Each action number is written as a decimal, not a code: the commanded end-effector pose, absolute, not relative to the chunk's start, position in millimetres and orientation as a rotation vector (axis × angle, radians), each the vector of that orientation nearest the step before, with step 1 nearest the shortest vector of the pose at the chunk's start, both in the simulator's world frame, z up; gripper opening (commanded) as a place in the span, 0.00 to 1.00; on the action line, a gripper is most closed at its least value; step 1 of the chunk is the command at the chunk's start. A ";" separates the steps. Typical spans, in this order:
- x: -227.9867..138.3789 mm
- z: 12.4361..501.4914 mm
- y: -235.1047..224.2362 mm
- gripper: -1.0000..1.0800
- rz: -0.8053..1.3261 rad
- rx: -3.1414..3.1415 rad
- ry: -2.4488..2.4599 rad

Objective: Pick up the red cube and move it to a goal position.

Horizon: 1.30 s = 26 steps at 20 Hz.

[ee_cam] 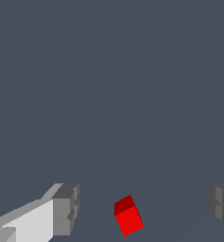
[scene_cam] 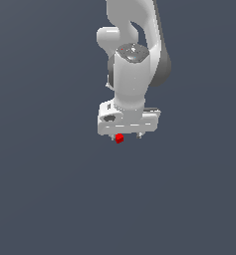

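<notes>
Exterior view first. Arm (scene_cam: 134, 55) coming down from top centre of frame, glossy white shells, rounded joints, darker grey at the elbow. Gripper (scene_cam: 126, 135) just above frame centre, flat white boxy hand, two short finger stubs poking out below. Red cube (scene_cam: 119, 138) right under the hand, nearer the finger on the exterior view's left than the other. Tiny, flat bright red, sharp edges, no texture. Background a uniform slate grey, no visible table edge, no goal marker seen.

Wrist view. Cube (ee_cam: 128, 216) at lower centre of frame, rotated relative to the fingers – brighter top face, darker side face. Fingers (ee_cam: 65, 209) grey, blocky, ridged pads; one at lower left on a white body, the other cut off by the right edge. Spread wide, clear gaps on both sides of the cube, nothing gripped. Cannot tell whether the cube sits on the surface or how far the pads are above it – no shadows or contact cues.

Judged step: pre-grasp, aligned over the cube, pick not yet done. Next move probably calls for a bit more descent if needed, then closing. Cube off-centre and yawed, so likely to twist or shift as the pads meet it. Lift and carry to goal after that.
</notes>
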State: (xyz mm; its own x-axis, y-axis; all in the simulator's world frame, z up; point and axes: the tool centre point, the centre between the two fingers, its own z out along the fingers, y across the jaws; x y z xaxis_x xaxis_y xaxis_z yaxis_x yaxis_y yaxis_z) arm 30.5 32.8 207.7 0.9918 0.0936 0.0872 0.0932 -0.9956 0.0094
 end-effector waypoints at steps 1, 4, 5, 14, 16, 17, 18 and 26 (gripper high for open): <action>30.5 207.7 32.8 0.96 0.137 3.130 0.147; 29.2 205.6 32.9 0.96 0.136 3.130 0.154; 28.1 204.0 32.9 0.96 0.135 3.129 0.160; 3.4 166.6 33.0 0.96 0.108 3.122 0.300; -6.2 152.2 32.4 0.96 0.098 3.117 0.354; -11.6 144.2 31.9 0.96 0.092 3.114 0.384; -17.4 135.6 31.3 0.96 0.086 3.111 0.416; -63.2 68.0 21.4 0.96 0.036 3.071 0.669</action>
State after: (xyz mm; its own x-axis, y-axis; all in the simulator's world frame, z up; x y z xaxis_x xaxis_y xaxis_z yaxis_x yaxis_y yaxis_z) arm -55.0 23.5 79.5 0.9208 0.3891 0.0273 0.3892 -0.9212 0.0047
